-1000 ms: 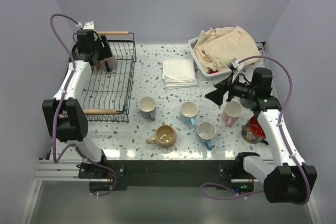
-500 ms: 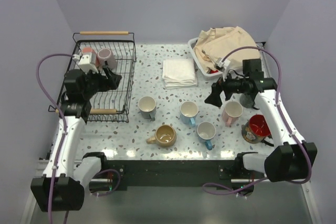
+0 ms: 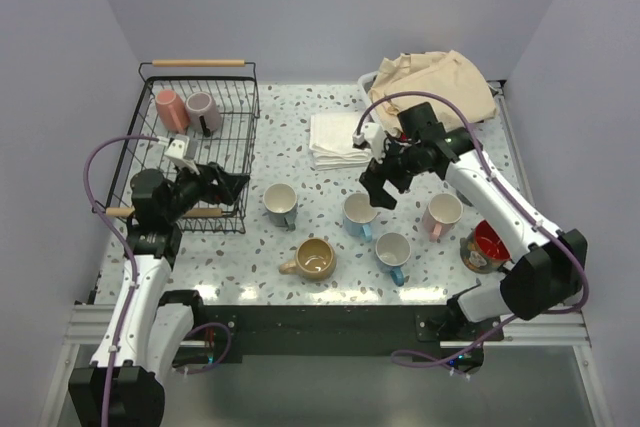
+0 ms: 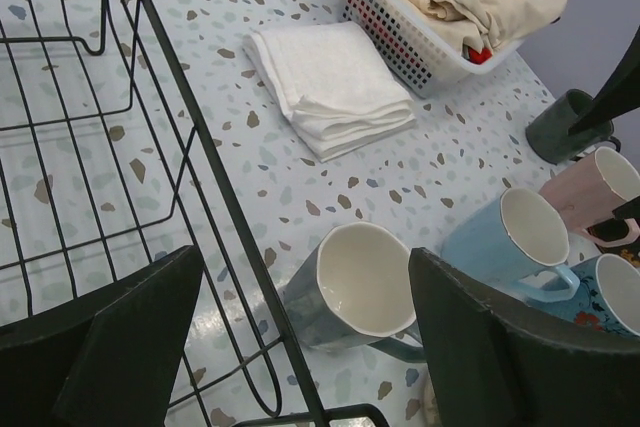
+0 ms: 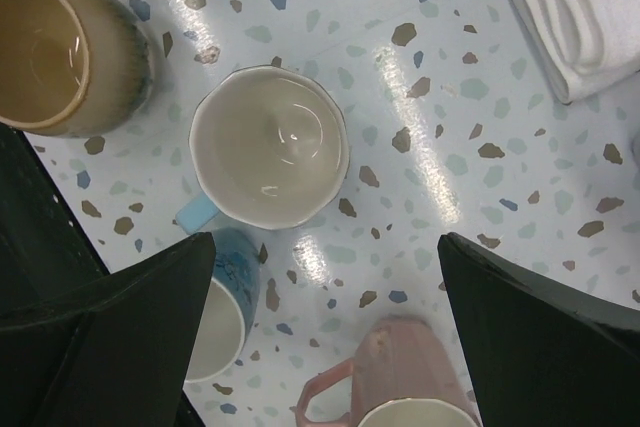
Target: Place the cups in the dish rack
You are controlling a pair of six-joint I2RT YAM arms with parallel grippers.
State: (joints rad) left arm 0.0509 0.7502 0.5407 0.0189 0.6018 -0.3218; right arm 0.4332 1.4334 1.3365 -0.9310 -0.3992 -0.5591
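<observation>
The black wire dish rack (image 3: pixel 200 162) stands at the left and holds a pink mug (image 3: pixel 167 105) and a mauve mug (image 3: pixel 203 110). My left gripper (image 3: pixel 235 187) is open and empty over the rack's near right corner, beside the grey-teal mug (image 3: pixel 280 204). In the left wrist view the gripper (image 4: pixel 305 277) frames this mug (image 4: pixel 350 292) and a rack wire (image 4: pixel 200 147). My right gripper (image 3: pixel 378 187) is open and empty above the light blue mug (image 3: pixel 359 214). In the right wrist view that mug is just ahead of the fingertips.
On the table stand a tan mug (image 3: pixel 315 259), a blue-handled mug (image 3: pixel 393 252), a pale pink mug (image 3: pixel 441 215) and a dark mug with red inside (image 3: pixel 484 245). A folded white towel (image 3: pixel 340 139) and a white tub with beige cloth (image 3: pixel 430 87) lie at the back. A dark green mug (image 4: pixel 560 127) stands at the right.
My left gripper drew back from the rack's far corner to its near right corner, leaving two mugs inside. My right gripper moved slightly left, to over the light blue mug.
</observation>
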